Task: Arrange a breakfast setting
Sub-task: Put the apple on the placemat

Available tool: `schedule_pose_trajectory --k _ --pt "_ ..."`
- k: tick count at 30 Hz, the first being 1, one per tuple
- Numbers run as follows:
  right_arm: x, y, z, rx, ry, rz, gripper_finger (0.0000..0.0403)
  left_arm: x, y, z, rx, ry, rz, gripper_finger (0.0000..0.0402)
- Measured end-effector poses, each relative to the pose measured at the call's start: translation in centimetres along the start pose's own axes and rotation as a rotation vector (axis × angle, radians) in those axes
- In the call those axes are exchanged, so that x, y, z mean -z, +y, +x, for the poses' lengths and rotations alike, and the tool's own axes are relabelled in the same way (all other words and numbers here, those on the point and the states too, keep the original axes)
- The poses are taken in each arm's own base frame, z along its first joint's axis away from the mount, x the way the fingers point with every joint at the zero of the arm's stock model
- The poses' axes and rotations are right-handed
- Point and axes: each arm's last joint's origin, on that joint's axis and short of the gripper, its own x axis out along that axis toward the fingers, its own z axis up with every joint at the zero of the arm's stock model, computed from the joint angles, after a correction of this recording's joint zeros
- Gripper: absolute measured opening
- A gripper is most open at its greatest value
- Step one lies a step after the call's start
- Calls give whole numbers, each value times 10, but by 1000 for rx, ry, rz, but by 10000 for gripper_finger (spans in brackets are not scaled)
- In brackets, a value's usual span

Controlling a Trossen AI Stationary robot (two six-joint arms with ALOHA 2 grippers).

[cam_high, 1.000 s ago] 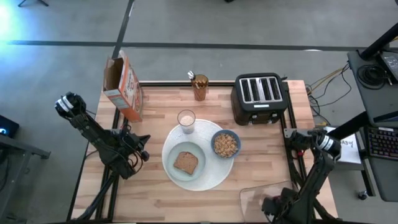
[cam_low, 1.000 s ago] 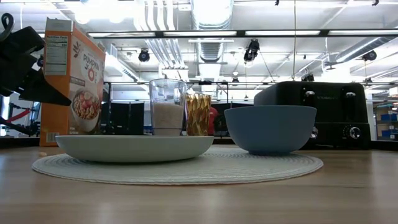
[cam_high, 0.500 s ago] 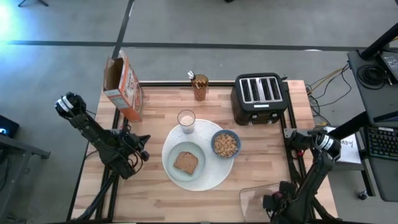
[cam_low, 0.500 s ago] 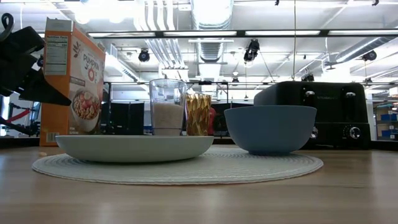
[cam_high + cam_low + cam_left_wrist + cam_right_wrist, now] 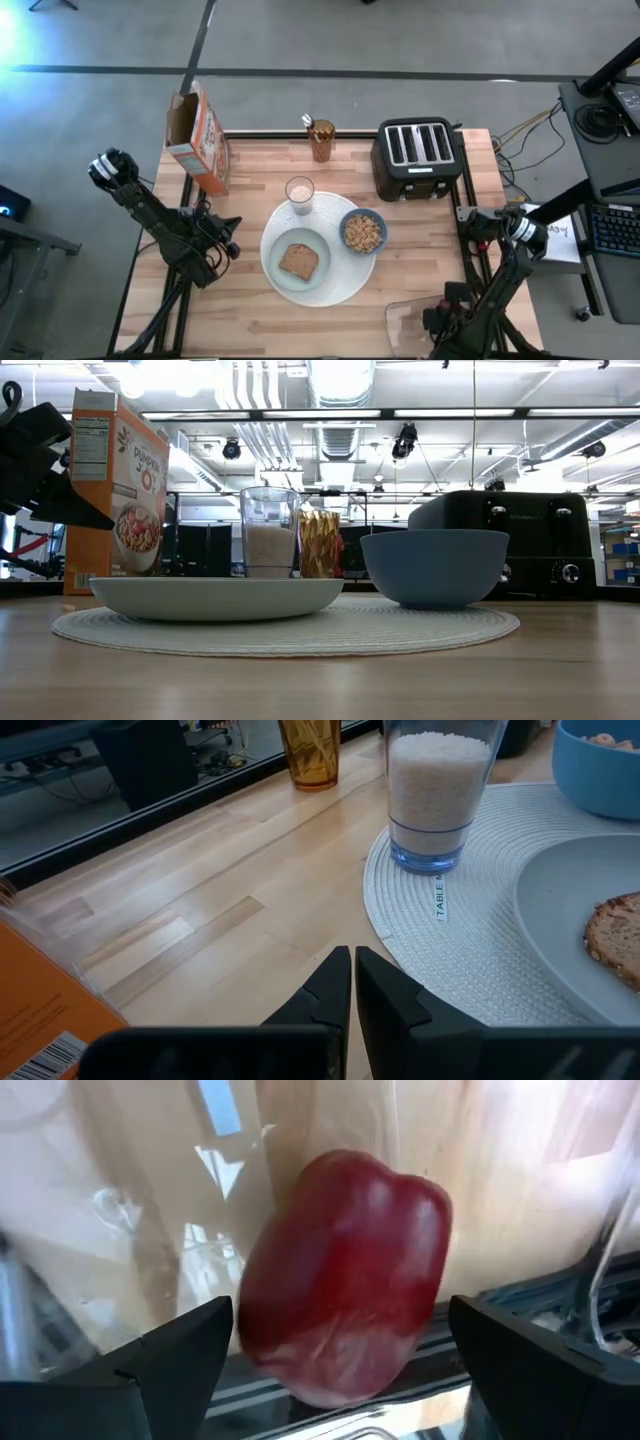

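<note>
Two arms flank the wooden table [image 5: 250,310] in the high view. Left gripper [image 5: 228,236] sits at the table's left edge, beside the large round white placemat [image 5: 345,285]. On that placemat: smaller pale green-white plate [image 5: 282,278] carrying brown toast [image 5: 298,261], small blue bowl [image 5: 363,232] of cereal, glass of white grains at the far rim. Cereal box [image 5: 198,137], amber cup [image 5: 322,141], black toaster [image 5: 418,158] stand along the back. Right gripper [image 5: 437,327] hangs low at the near right corner, over a clear container [image 5: 410,318].

Low view: glass [image 5: 269,532], bowl [image 5: 434,567], green-white plate [image 5: 216,598] in a row, toaster [image 5: 525,545] behind.

Left wrist view: fingers [image 5: 325,998] pressed together, empty, pointed at the glass [image 5: 439,792].

Right wrist view: fingers [image 5: 180,1350] spread wide, small red fruit [image 5: 342,1275] between them, untouched.
</note>
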Motion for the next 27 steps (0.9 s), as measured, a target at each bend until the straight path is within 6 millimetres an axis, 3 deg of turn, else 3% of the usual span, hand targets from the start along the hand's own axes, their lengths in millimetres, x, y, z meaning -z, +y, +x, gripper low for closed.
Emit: schedule_pose_trajectory --k 17,27 --pt "-6 -2 25 -8 0 -23 358 0 0 0 0 0 1 2" --pt "-5 -2 25 -35 52 -23 276 0 0 0 0 0 1 2"
